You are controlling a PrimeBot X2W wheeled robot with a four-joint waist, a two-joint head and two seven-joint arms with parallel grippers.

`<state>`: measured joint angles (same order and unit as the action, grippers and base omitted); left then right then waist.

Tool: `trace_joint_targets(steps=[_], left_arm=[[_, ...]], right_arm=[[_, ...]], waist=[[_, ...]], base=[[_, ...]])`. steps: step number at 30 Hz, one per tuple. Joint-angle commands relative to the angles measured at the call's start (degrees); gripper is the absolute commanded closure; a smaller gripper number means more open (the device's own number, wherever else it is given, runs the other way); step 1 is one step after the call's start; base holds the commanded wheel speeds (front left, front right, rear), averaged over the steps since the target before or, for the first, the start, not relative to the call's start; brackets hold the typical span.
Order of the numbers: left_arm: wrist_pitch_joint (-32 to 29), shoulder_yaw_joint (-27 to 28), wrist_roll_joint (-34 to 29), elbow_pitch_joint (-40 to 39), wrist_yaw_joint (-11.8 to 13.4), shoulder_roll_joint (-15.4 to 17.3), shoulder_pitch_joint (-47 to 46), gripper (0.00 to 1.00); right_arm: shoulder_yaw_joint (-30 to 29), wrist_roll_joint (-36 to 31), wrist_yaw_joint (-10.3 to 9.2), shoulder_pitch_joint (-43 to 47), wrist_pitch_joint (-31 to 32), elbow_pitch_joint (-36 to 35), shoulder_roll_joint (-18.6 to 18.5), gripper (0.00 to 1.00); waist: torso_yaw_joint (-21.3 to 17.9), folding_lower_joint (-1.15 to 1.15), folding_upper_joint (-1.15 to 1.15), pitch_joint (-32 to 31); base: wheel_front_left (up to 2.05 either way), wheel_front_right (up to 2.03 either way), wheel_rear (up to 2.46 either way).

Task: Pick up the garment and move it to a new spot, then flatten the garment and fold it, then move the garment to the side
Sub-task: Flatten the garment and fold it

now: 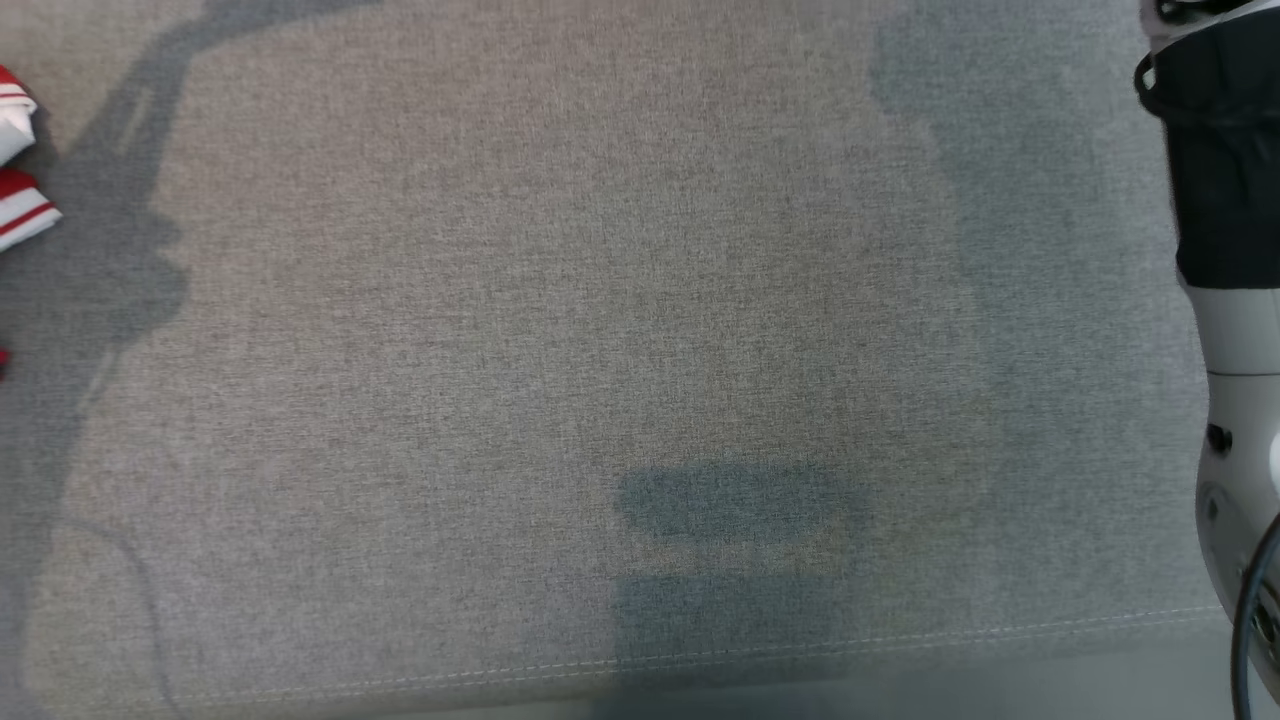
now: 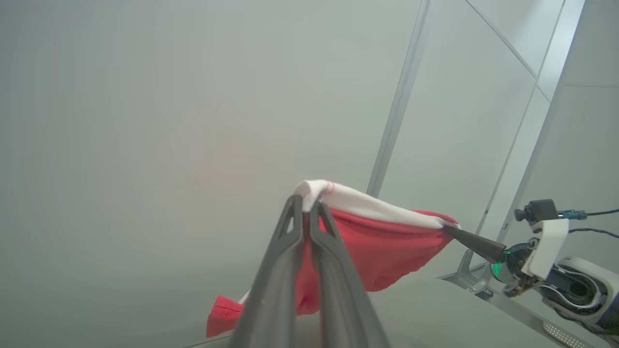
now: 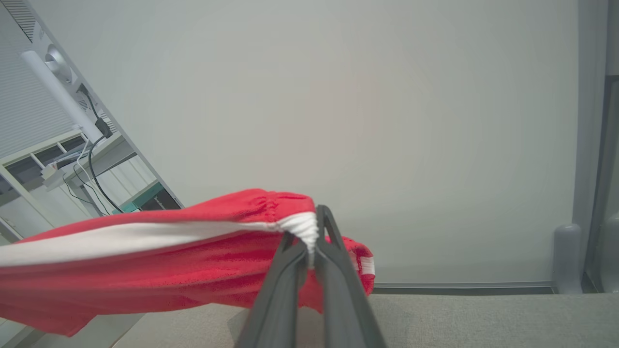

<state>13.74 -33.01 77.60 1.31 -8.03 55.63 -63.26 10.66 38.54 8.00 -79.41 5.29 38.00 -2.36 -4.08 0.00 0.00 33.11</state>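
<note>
Big grey cloth surface [image 1: 600, 300] spreads out below the head camera, wide open and ready for a landing. The garment [image 3: 145, 270] is up in the air: red fabric with a white band [image 2: 377, 205], strung between both arms and sagging in the middle above the surface, other red-and-white clothes peeking in at the head view's left edge [image 1: 20, 210]. The right forearm [image 1: 1230, 330] runs down the far right of that view.

The left gripper [image 2: 307, 205] is pinched tight on one end of the band, and the right gripper [image 3: 314, 232] is clamped on the gathered white edge at the other end.

Doing this well looks like a matter of keeping both pinches firm and the band taut, carrying the cloth over the open middle, then lowering the hanging red part first so it drapes flat rather than bunching. Uneven heights would likely twist it.
</note>
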Motion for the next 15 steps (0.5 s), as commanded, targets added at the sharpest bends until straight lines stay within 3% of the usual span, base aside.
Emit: trace_joint_targets(steps=[1, 4, 7, 12, 15], left_arm=[[1.0, 2.2, 0.1, 0.9, 0.5, 5.2, 0.4, 1.00], [1.2, 1.6, -0.4, 2.1, 0.5, 4.7, 4.8, 1.00], [1.2, 3.9, -2.8, 1.9, 0.5, 1.8, 11.6, 1.00], [1.2, 9.5, -7.5, 1.0, 0.5, -5.0, 26.1, 1.00], [1.2, 10.2, -10.2, 0.8, 0.5, -6.9, 30.5, 1.00]], right_arm=[[-0.6, -0.2, -0.52, 0.5, -0.4, 0.6, -0.5, 1.00], [0.9, 2.7, -0.52, 3.7, -1.5, 2.1, -0.5, 1.00], [4.0, 6.6, -0.52, 9.7, -3.2, 1.1, -0.5, 1.00], [6.6, 9.1, -0.52, 23.1, -4.4, -2.8, -0.5, 1.00], [6.0, 9.2, -0.52, 28.1, -4.2, -5.1, -0.5, 1.00]], waist=[[-0.2, 0.00, 0.00, 1.4], [-0.2, 0.00, 0.00, 4.3], [-0.2, 0.00, 0.00, 5.9], [0.2, 0.00, 0.00, 3.6], [0.4, 0.00, 0.00, 1.7]], base=[[0.00, 0.00, 0.00], [0.00, 0.00, 0.00], [0.00, 0.00, 0.00], [0.00, 0.00, 0.00], [0.00, 0.00, 0.00]])
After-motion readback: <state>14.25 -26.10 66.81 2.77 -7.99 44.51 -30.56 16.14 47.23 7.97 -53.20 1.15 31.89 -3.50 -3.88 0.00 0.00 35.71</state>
